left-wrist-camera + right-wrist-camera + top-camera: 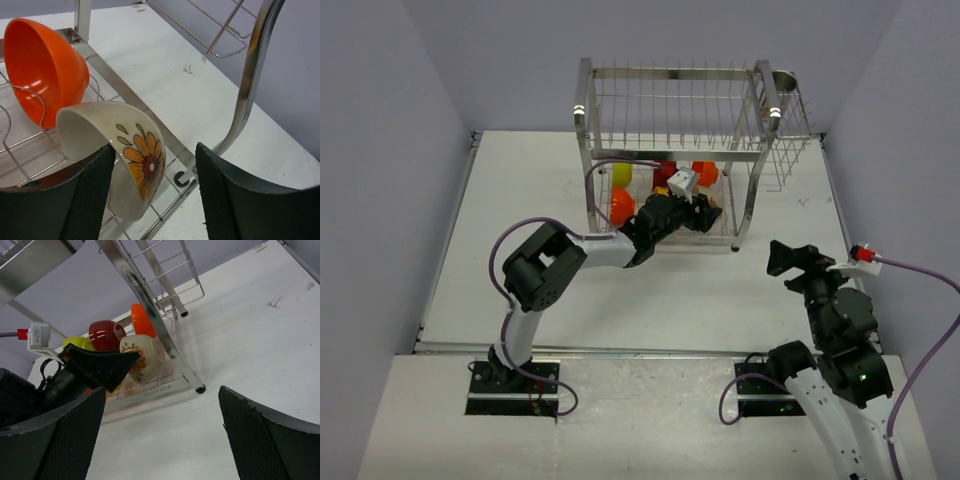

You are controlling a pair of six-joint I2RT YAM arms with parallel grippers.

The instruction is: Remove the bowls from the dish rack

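Cream flowered bowl (pixel 120 150), tipped on edge in dish rack (pixel 250 75), sits between left claw's fingers: jaws part open, closing, nothing held; right claw (pixel 160 410) wide, empty, farther off.

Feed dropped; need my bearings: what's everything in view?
dish rack: one, steel, far middle
orange bowl: one, orange, lower tier left
orange-red bowl: one, orange-red, lower tier right
lime bowl: one, yellow-green, lower tier left
dark red bowl: one, dark red, lower tier middle
floral bowl: one, whitish, at left gripper
metal cup: one, silver, rack's top right
table: one, white, under everything
left gripper: one, black, open in lower tier
right gripper: one, black, open by rack's right foot
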